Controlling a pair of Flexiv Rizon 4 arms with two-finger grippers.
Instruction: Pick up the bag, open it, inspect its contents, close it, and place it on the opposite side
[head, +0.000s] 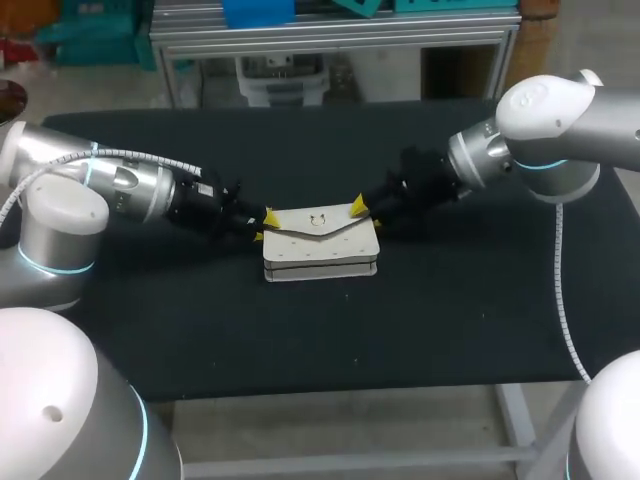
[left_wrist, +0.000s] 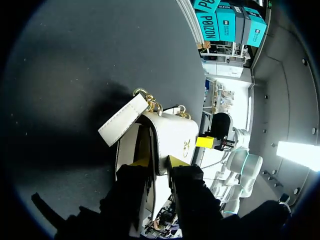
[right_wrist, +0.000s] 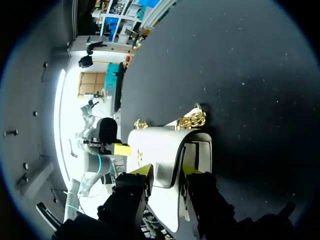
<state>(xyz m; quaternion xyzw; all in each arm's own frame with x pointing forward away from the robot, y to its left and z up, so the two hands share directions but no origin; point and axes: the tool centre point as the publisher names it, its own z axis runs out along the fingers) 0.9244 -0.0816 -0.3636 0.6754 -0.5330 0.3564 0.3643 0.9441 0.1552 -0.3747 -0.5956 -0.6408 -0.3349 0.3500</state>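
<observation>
A white flap bag (head: 320, 245) with a gold ring clasp lies flat at the middle of the black table. My left gripper (head: 265, 225) sits at its far left corner, my right gripper (head: 358, 208) at its far right corner. In the left wrist view the left gripper (left_wrist: 160, 162) is shut on the end of the bag (left_wrist: 172, 135), one finger on each side of the flap. A white strap tab (left_wrist: 122, 120) with gold links sticks out ahead. In the right wrist view the right gripper (right_wrist: 166, 171) pinches the other end of the bag (right_wrist: 155, 145), next to a gold chain (right_wrist: 192, 120).
The black table (head: 450, 320) stretches wide around the bag on every side. Both arms come in low over it from the two sides. No other object lies on the cloth.
</observation>
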